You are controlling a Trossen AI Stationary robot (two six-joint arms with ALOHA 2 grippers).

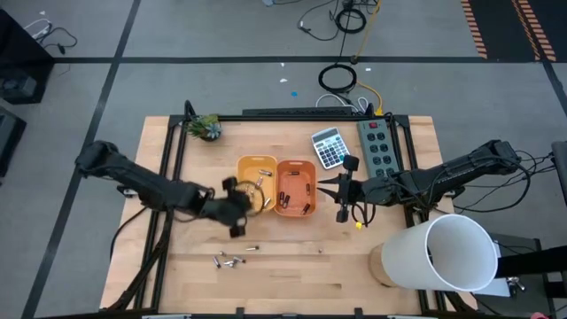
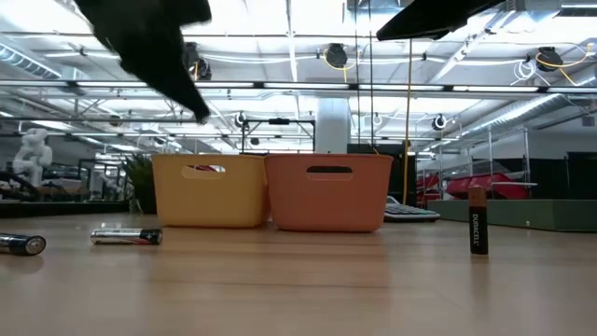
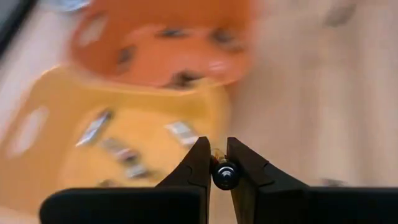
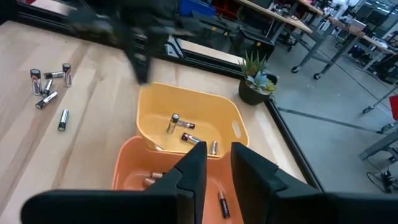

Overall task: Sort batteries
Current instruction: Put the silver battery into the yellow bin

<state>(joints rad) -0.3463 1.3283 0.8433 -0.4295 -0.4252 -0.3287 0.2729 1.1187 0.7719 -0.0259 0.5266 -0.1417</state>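
My left gripper (image 3: 217,167) is shut on one battery (image 3: 225,175), which hangs over the yellow tray (image 1: 255,182) at its near left corner. Several batteries lie in this tray (image 3: 112,140) and in the orange tray (image 1: 296,187) beside it. More batteries lie loose on the table near the front (image 1: 229,260), and one stands upright (image 2: 478,219). My right gripper (image 4: 216,163) waits just past the orange tray's right side (image 1: 342,190). Its fingers stand slightly apart with nothing between them. My left gripper pinches the battery between its two fingertips (image 3: 200,163). The battery shows end-on (image 3: 225,176), so it lies along the fingers. The fingers slant down from the table's left side. The battery is lifted clear of the table and the trays.
A grey calculator (image 1: 330,147) and a power strip (image 1: 379,146) lie at the far right. A small plant (image 1: 205,127) stands at the far left. A big white cylinder (image 1: 447,254) stands at the near right corner.
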